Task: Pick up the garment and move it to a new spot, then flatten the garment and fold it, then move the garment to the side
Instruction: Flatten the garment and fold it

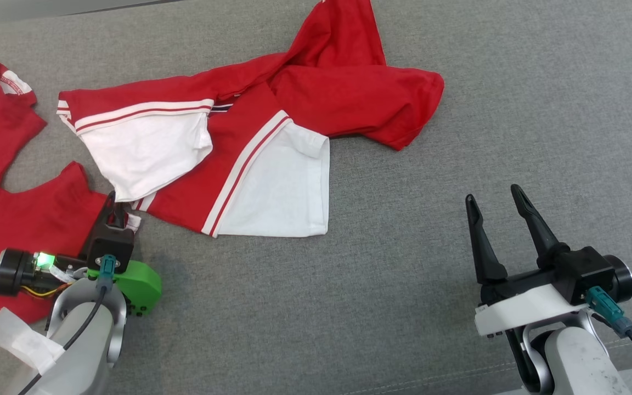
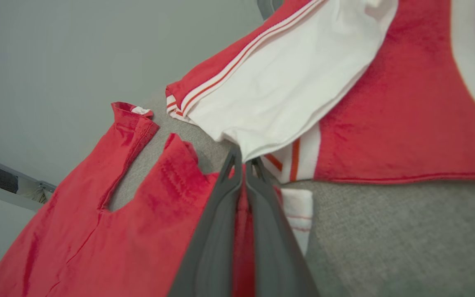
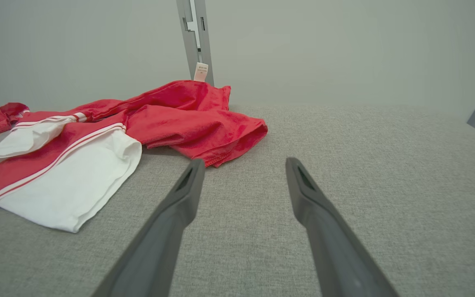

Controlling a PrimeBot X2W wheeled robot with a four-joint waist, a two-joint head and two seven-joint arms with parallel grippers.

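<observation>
Head view: the red-and-white shirt [image 1: 250, 164] lies crumpled on the grey tabletop [image 1: 404, 302], its white panels toward the robot and its red body bunched on the far side. The left end effector [image 1: 114, 200] is at the shirt's near-left corner, its fingers drawn together where a white sleeve ends. A plain red top [image 1: 3, 208] lies flat just left of the shirt, with the left arm over its edge. The right end effector [image 1: 492, 193] hovers well to the right of the shirt, on the near side, its fingers spread apart over bare fabric.

Left wrist view: the left end effector [image 2: 243, 159] has its two fingers [image 2: 217, 239] pressed tip to tip right at the low corner of the shirt's [image 2: 295, 82] white sleeve. Red cloth shows in the slit between them lower down. Whether the tips pinch cloth I cannot tell. The red top [image 2: 97, 231] spreads left of the fingers.

Right wrist view: the right end effector [image 3: 244, 161] is spread wide and holds nothing. The shirt [image 3: 76, 173] lies ahead and to its left on the tabletop [image 3: 365, 144], apart from both fingers.
</observation>
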